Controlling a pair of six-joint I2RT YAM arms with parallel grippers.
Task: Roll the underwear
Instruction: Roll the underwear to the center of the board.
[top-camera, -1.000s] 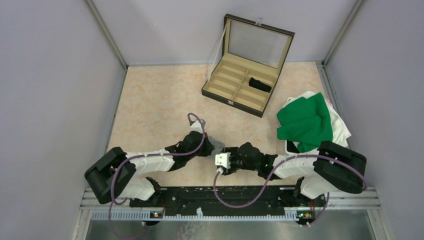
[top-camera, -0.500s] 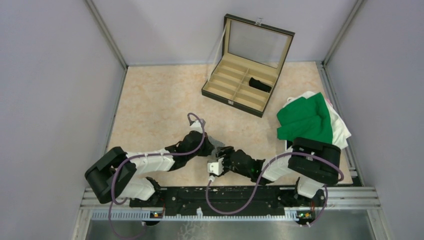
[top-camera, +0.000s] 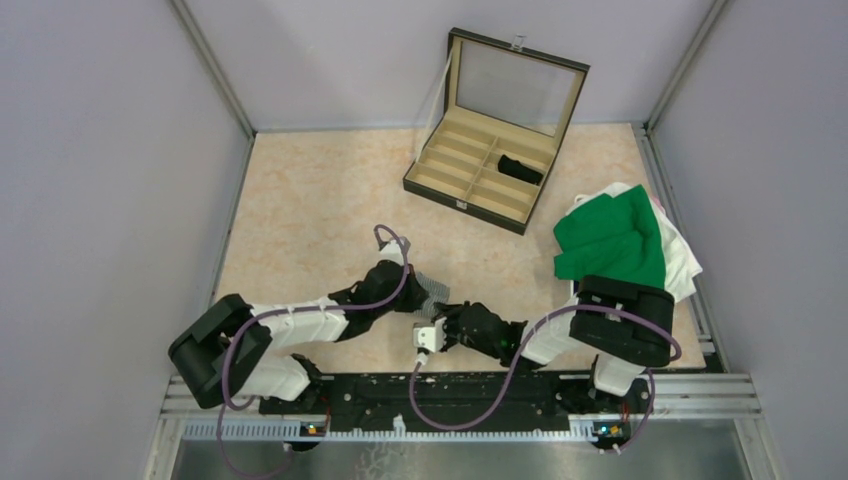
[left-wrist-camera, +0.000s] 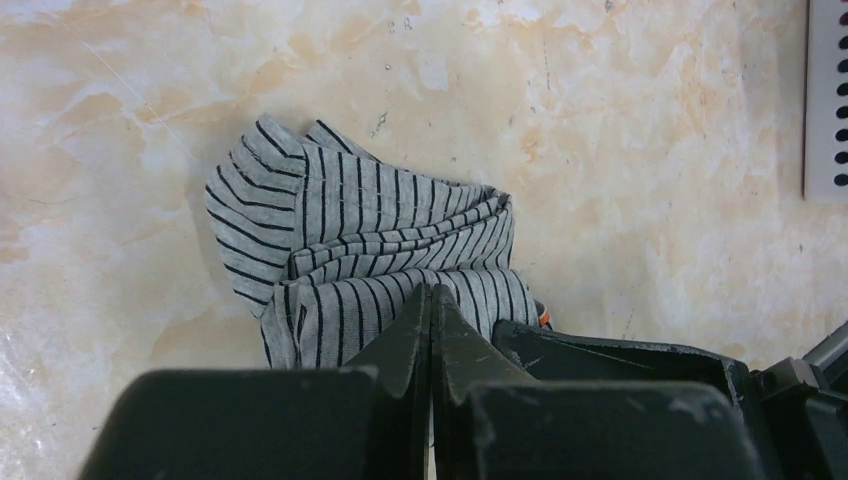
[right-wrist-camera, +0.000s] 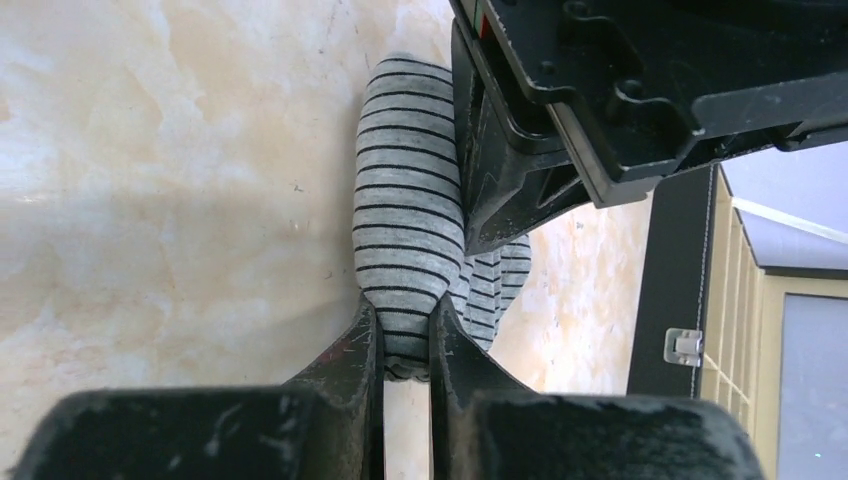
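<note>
Right claw (right-wrist-camera: 405, 322) (apparently tight) around underwear (right-wrist-camera: 408, 215)

I can read no text, number or brand anywhere. The small orange tag (left-wrist-camera: 543, 318) on the grey black-striped fabric garment (left-wrist-camera: 370, 240) shows no lettering, nor does the metal clasp (right-wrist-camera: 683, 347) on the dark compartmented case (top-camera: 430, 193).

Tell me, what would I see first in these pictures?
A grey fabric garment with thin black stripes lies bunched front and centre, the right gripper pinching one end and the shut left gripper touching it. A bright green cloth tops a white pile at the right, near an open dark case with tan compartments.
</note>
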